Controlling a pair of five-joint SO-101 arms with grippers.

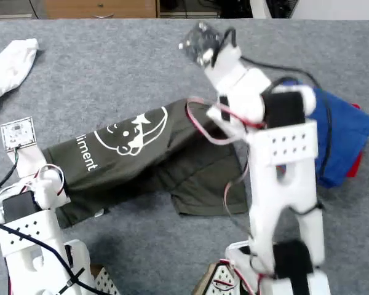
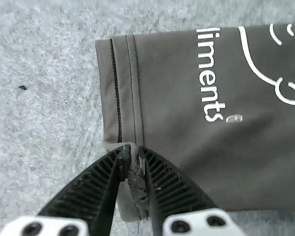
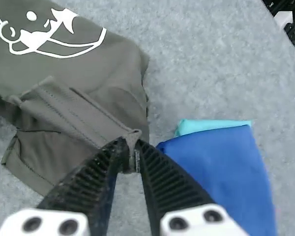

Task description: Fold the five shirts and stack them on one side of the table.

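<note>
Shirt [image 1: 149,165], olive, is held at both ends: left gripper [image 2: 132,164] clamps its hem, right gripper [image 3: 133,156] its edge near blue pile [image 3: 221,169].

Bright, even overhead light — soft, faint shadows.

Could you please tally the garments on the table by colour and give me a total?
dark olive shirt, spread out: 1
white shirt, crumpled: 1
blue shirt, folded: 1
red garment, an edge showing under the blue one: 1
turquoise garment, an edge showing beside the blue one: 1
Total: 5
</note>
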